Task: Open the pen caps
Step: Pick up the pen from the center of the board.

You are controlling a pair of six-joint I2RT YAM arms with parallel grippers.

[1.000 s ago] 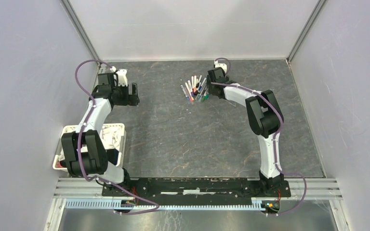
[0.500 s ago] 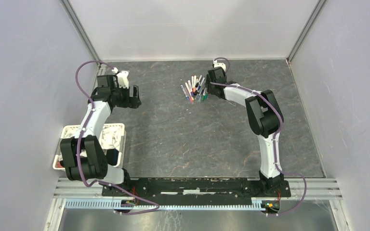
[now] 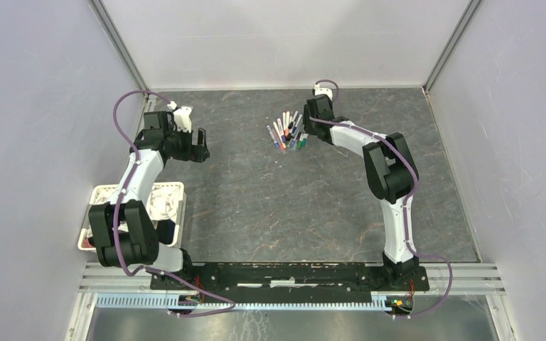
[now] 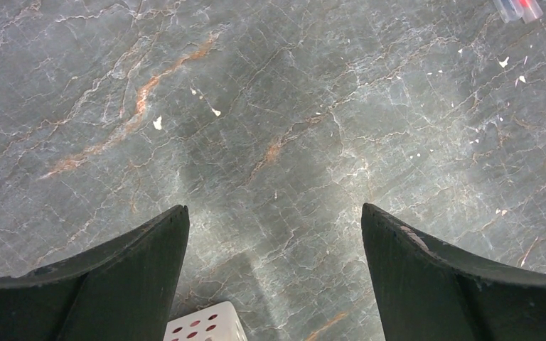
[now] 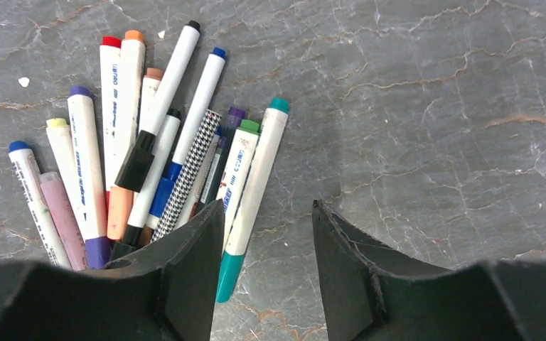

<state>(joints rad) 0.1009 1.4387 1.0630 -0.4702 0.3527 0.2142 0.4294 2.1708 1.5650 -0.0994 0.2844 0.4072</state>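
The pens (image 3: 288, 131) lie in a fanned heap at the far middle of the table, white barrels with coloured ends, their pen caps on. In the right wrist view the pens (image 5: 149, 142) fill the upper left. My right gripper (image 5: 268, 204) hangs low over the heap's right edge, open with a moderate gap. A teal-capped pen (image 5: 256, 185) lies between the jaws, against the inner face of the left finger (image 5: 199, 241), and its teal cap (image 5: 229, 275) is near the floor. The right gripper (image 3: 306, 131) reaches in from the far right. My left gripper (image 4: 274, 209) is wide open over bare table, well left of the heap.
A white perforated basket (image 3: 99, 195) with items inside stands at the near left; its corner (image 4: 202, 328) shows under the left fingers. Two pen ends (image 4: 517, 8) peek in at the top right of the left wrist view. Grey walls enclose the marbled table.
The right gripper's jaws have narrowed over the heap's right edge. The left arm has shifted slightly and its jaws stay wide.
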